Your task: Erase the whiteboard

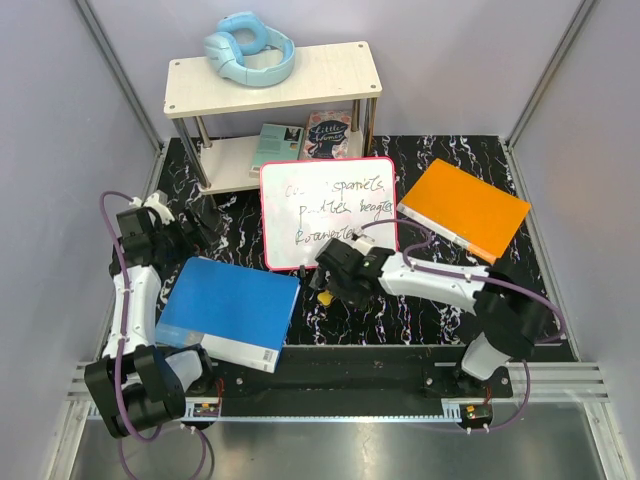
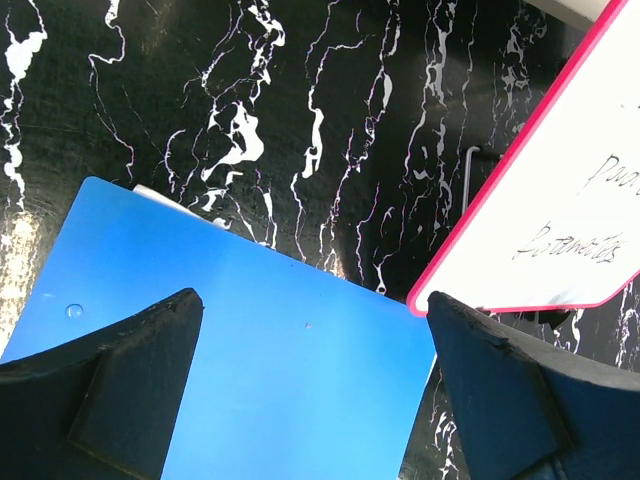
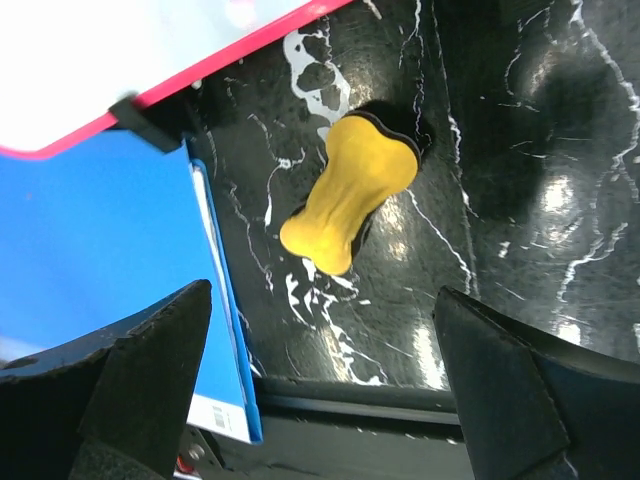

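R gripper [image 3: 322,292] open over yellow eraser [image 3: 350,195], whiteboard [image 1: 328,212] w/ writing

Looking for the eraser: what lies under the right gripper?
A yellow, bone-shaped eraser lies on the black marbled mat below the open right gripper. Its underside is hidden.

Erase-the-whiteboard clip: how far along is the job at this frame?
Done: nothing yet. The whiteboard carries three lines of dark handwriting.
In hand: the right gripper hangs open above the yellow eraser, which lies on the mat clear of both fingers. The left gripper is open over the blue book, holding nothing.
Left: grasp the eraser and wipe off all the writing.
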Tool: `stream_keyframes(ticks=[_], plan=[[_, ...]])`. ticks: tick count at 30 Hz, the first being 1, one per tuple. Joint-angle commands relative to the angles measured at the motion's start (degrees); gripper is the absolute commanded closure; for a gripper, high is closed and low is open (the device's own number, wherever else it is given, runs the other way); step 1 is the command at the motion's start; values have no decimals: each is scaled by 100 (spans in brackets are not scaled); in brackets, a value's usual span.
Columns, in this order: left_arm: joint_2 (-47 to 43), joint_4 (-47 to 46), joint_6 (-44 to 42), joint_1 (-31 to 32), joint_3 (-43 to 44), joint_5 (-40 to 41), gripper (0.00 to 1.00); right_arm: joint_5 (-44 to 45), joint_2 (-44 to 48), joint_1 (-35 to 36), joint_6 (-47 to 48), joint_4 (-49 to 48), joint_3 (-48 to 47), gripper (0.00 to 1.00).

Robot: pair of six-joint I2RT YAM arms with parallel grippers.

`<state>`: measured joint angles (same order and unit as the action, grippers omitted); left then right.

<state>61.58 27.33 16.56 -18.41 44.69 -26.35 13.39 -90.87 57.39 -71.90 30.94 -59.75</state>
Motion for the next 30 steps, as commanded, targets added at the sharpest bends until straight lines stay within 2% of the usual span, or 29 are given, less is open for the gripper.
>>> stream_keyframes(ticks=[1,5,6,10,11,16,19,29,30], plan=[[73,-176,85,-4,58,-107,1,182,-422,53,-501,368,-678,0],[205,-167,93,-4,102,-142,1,339,-704,27,-737,544,-863,1],[205,-167,85,-4,110,-177,1,357,-713,1,-773,545,-837,7],[214,-167,85,4,110,-195,1,191,-792,-236,-975,440,-635,14],[196,-167,85,-4,102,-195,1,60,-844,-289,-958,405,-591,20],[152,-167,102,-4,75,-195,1,-29,-967,-377,-870,264,-468,22],[135,-176,102,-13,84,-187,1,-222,-1169,-447,-870,176,-424,30],[56,-167,102,-4,49,-221,1,-293,-1442,-483,-782,-70,-433,32],[56,-167,93,-4,40,-230,1,-328,-1451,-483,-764,-105,-415,70]])
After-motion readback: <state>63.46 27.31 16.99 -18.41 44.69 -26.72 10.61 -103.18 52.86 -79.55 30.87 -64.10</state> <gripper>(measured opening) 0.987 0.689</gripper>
